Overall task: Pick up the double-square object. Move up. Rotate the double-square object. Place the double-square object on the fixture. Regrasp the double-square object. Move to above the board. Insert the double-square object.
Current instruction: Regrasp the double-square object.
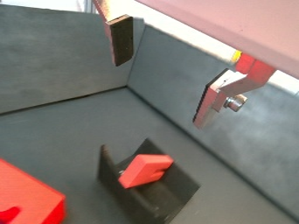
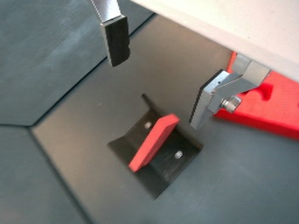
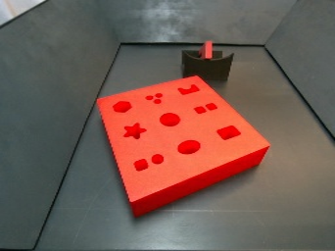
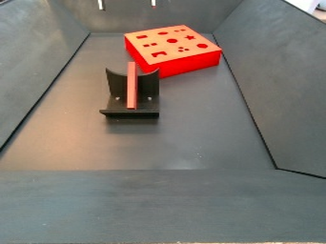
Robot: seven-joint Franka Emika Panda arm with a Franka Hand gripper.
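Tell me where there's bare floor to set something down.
Most floor is bare: the wide stretch in front of the fixture, and the strips between the board and the side walls. It's tighter between fixture and board. The small red block leans on the fixture; the gripper hangs above, jaws open.

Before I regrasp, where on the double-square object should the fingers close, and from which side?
Grip the free upper end of the double-square object, coming down from above. It leans in the fixture, lower end seated in the bracket, so only the top is clear. The gripper hangs open above it; its fingers would probably best close on the broad faces.
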